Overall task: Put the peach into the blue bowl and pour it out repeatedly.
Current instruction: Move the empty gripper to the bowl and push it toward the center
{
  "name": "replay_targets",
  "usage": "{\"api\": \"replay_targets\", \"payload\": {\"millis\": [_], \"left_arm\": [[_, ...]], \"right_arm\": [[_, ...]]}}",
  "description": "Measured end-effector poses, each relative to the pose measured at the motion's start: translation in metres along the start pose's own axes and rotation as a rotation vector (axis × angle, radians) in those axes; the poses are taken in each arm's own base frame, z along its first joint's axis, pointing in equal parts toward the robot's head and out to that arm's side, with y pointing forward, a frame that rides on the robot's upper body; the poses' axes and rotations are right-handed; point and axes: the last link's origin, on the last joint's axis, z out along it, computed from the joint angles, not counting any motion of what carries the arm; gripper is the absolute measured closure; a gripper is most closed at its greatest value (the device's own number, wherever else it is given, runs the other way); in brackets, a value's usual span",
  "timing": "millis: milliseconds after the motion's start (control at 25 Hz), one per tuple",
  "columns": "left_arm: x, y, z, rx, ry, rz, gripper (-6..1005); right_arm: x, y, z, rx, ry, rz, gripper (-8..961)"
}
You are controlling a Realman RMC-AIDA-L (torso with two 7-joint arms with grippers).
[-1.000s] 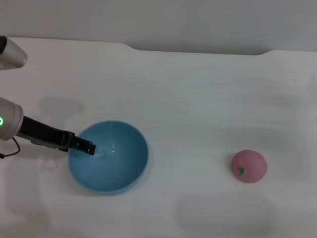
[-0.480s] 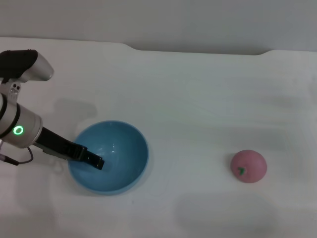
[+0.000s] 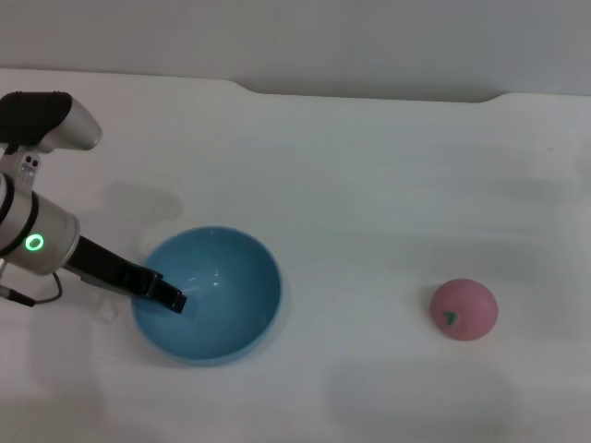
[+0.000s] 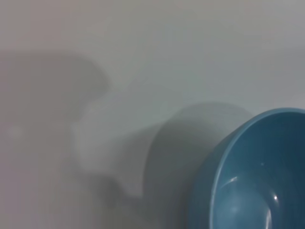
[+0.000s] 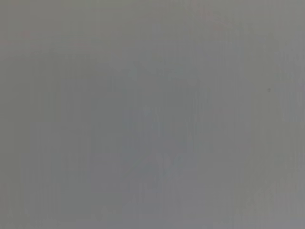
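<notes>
The blue bowl [image 3: 226, 277] stands upright and empty on the white table at the left. My left gripper [image 3: 164, 295] is at the bowl's left rim, with one black finger reaching over the rim into the bowl, still nearly wide open. The left wrist view shows part of the bowl [image 4: 257, 176] and its shadow on the table. The pink peach [image 3: 464, 309] lies alone on the table at the right, far from the bowl, its green leaf mark facing front. My right gripper is out of view; its wrist view shows only plain grey.
The white table [image 3: 369, 185] ends at a back edge with a shallow cut-out near the far wall. Bare table lies between the bowl and the peach.
My left arm has swung in from the left and its finger has moved lower along the bowl's left rim. The bowl has shifted slightly to the right. The peach has not moved.
</notes>
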Motion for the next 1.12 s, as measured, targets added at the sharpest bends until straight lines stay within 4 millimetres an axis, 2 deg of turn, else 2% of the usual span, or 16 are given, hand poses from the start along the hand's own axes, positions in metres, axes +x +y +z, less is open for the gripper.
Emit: {"api": "replay_targets", "payload": {"millis": [560,920,1120], "left_arm": [[-0.002,0.001,0.012,0.009,-0.06,-0.016,880],[0.005,0.005,0.01,0.005,-0.053,-0.023,1001],[0.01,0.007,0.009,0.003,-0.041,-0.073,1000]], "right_arm": [[0.0,0.0,0.0,0.0,0.001,0.001,260],[-0.001,0.003,0.001,-0.013,-0.006,0.017,260],[-0.003,0.013,0.02,-0.057,0.077,0.166,261]]}}
